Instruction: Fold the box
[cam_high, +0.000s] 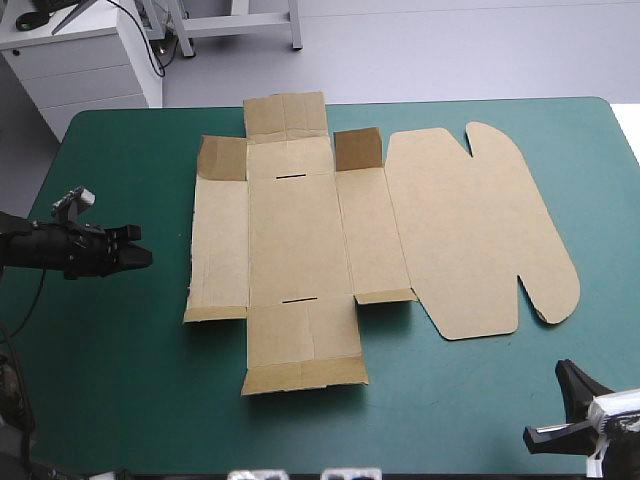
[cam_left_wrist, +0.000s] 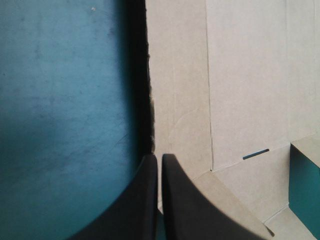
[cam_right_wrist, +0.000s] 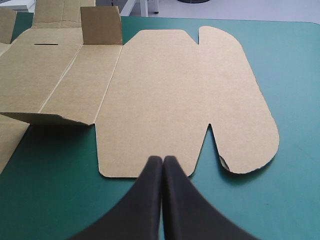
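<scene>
The brown box lies almost flat in the middle of the teal-green table, a cut sheet with its rounded lid panel on the right. Two small corner flaps at the far side stand partly raised. My left gripper hovers left of the sheet, shut, its tips pointing at the left wall panel; in the left wrist view the gripper sits just above the box's left edge. My right gripper is shut at the near right corner, short of the lid's near edge, its tips empty.
A white cabinet and a metal frame stand beyond the table's far left corner. Bare teal-green cover lies left of and in front of the sheet and along the right edge.
</scene>
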